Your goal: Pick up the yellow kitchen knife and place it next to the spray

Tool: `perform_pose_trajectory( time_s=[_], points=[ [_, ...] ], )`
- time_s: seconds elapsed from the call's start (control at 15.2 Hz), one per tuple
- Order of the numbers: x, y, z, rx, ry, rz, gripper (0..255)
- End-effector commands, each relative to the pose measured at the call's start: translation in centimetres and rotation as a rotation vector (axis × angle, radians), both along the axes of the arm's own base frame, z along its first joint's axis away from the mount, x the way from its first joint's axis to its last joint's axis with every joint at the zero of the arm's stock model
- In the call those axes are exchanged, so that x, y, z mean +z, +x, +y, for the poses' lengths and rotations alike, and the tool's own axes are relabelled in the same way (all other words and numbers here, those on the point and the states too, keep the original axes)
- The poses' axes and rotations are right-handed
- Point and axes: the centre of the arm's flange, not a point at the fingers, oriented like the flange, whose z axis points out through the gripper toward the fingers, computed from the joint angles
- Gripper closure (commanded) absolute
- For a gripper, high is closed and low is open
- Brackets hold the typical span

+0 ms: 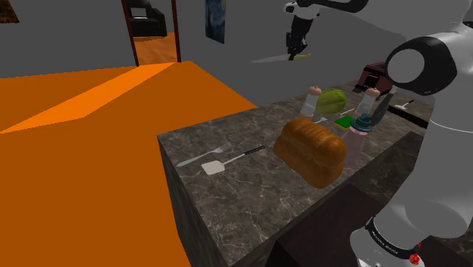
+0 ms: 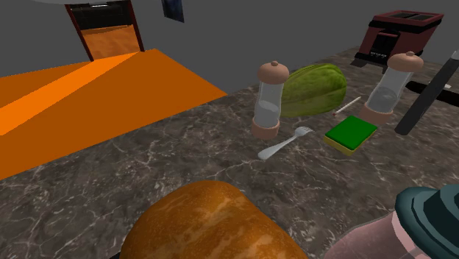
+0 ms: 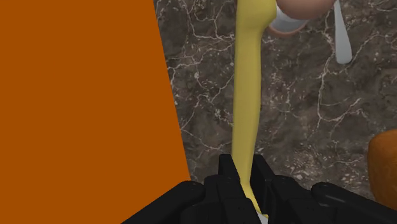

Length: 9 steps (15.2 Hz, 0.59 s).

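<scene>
Arm (image 1: 436,174) extended high; end effector (image 1: 296,48) pointing down, fingers (image 3: 227,168) clamped on knife (image 3: 247,95).

Take the dark marble counter (image 1: 250,190) as your anchor: you see its pale-veined top and its equally dark side rising from an orange floor (image 1: 83,197). Beyond the counter's far edge, a paler orange band (image 1: 91,98) runs across the floor to a doorway (image 1: 155,34) with a dark red frame, set in a plain grey wall (image 1: 61,34). Through that doorway sits a black armchair (image 1: 146,17) (on more orange floor). Beside the doorway, on the counter's side of it, a blue-and-yellow painting (image 1: 214,19) hangs on the wall.
</scene>
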Motion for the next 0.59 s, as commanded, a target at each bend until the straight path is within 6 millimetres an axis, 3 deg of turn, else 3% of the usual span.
perform_pose_trajectory(
  time_s=[0.0,0.53],
  points=[
    [0.2,-1.7,-1.1,0.000,0.000,0.000,255],
    [0.2,-10.9,-6.3,0.000,0.000,0.000,255]
  ],
)
